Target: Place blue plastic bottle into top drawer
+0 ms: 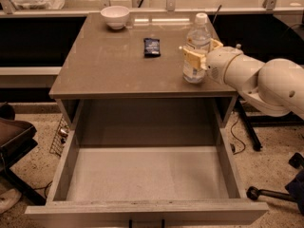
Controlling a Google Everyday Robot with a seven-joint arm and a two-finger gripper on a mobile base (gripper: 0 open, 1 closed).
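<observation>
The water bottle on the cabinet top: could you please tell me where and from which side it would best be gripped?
Grip the water bottle around its straight middle, at label height, coming in level from the right. It stands upright near the right edge of the cabinet top, and its neck tapers, so the body likely holds surer. The claw sits there at that height.

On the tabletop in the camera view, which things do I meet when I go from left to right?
First the white bowl, then the dark packet, then the bottle, with the gripper closed around it from the right.
</observation>
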